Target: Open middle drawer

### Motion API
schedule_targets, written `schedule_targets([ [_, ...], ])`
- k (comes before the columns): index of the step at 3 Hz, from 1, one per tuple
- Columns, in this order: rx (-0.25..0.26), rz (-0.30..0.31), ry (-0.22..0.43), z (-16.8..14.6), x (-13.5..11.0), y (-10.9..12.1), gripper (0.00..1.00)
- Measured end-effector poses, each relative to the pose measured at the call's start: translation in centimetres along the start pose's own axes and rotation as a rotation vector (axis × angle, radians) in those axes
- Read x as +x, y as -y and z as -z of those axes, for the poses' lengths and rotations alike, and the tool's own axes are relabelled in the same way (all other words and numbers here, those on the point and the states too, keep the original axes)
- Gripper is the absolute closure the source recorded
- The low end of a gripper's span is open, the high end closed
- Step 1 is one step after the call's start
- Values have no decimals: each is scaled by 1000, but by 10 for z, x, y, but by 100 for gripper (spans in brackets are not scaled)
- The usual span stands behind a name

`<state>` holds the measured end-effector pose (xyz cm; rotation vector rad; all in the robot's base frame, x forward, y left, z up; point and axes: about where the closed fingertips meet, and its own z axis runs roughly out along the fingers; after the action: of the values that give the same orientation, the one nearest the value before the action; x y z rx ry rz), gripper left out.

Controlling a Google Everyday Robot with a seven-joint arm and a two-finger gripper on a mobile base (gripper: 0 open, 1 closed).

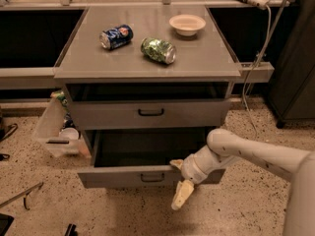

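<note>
Middle drawer (113, 177): pulled well out of cabinet, grey inside on show, loop handle (152, 177) at centre of front. Pincer (178, 185) just R of handle, spread wide w/ one finger at front's top edge, other hanging below in front. Prob hooked over the lip to drag, not clamped on handle. Near done, by the look. Upper drawer (108, 114) ajar above. On bench (206, 63): blue can (116, 37), green can (158, 50), bowl (187, 24), all clear of the pull. Plastic bin (51, 129) on floor at L, beside drawer, not blocking.
</note>
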<state>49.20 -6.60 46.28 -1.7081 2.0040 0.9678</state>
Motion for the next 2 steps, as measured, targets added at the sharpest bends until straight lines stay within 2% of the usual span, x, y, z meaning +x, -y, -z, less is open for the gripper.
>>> schedule_targets([
  [1,-32,-60,7,13,15,-59,0],
  [2,-31,-58,8,12,14,-58,0],
])
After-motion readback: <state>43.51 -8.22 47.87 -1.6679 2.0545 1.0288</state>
